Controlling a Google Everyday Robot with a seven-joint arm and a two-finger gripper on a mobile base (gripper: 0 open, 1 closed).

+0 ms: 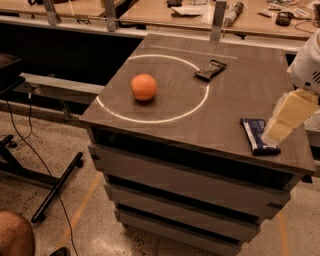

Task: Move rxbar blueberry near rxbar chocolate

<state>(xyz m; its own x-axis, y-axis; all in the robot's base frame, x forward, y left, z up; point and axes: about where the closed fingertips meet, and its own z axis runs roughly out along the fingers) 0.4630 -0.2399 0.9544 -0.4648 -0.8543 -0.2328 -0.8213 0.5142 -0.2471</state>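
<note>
- rxbar blueberry (257, 135): navy wrapper, pale print
- rxbar chocolate (210, 70): black-brown wrapper
- ball (144, 86): plain orange
- table (235, 100): dark grey-brown top with a thin white ring (150, 118) marked on it
- gripper (275, 132): cream-yellow, at the table's right edge beside the blue bar; arm (307, 67) above it is white
- floor (60, 230): speckled tan with orange stripes

1. Landmark: dark-topped cabinet (240, 85), mid-room, with a pale ring (206, 97) marked on its top. Three grey drawer fronts (190, 182) stacked below.
2. Behind the cabinet: light wooden workbenches (150, 12) cluttered with small items, and grey metal uprights (216, 20) rising at their edge.
3. Left of the cabinet: a grey rail (60, 84) against a dark recess.
4. Below and left of it: speckled floor (45, 150), orange tape lines (80, 210), a black stand leg (56, 189), a thin cable (22, 145).
5. My gripper (275, 133) hangs over the cabinet's front right corner.
</note>
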